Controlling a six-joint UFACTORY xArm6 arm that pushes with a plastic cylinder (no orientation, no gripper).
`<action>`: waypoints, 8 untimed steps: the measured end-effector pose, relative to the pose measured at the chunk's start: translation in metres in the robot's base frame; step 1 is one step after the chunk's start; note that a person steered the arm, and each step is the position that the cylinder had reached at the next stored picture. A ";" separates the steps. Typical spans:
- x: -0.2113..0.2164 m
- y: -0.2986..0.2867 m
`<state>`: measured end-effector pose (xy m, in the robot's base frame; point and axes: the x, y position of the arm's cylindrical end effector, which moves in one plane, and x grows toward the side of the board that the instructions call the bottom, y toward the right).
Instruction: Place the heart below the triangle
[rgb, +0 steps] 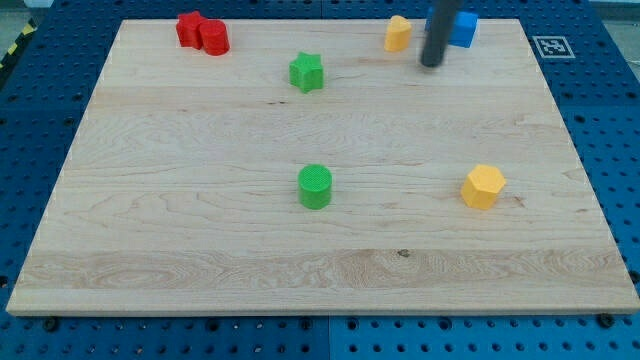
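A small yellow block (398, 33), seemingly the heart, sits near the view's top edge of the wooden board (200, 220), right of centre. A blue block (464, 28) stands further right at the top edge. My rod partly hides it, so I cannot make out its shape. My tip (431, 64) rests on the board between these two blocks and slightly below them. It is close to both, and I cannot tell whether it touches either.
Two red blocks (189, 27) (214, 38) touch each other at the top left. A green star (307, 72) lies left of the yellow heart. A green round block (315, 186) sits mid-board. A yellow hexagon (483, 186) lies at the right.
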<state>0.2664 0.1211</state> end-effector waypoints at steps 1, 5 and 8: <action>-0.022 -0.061; -0.074 -0.092; -0.074 -0.004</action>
<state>0.1927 0.1167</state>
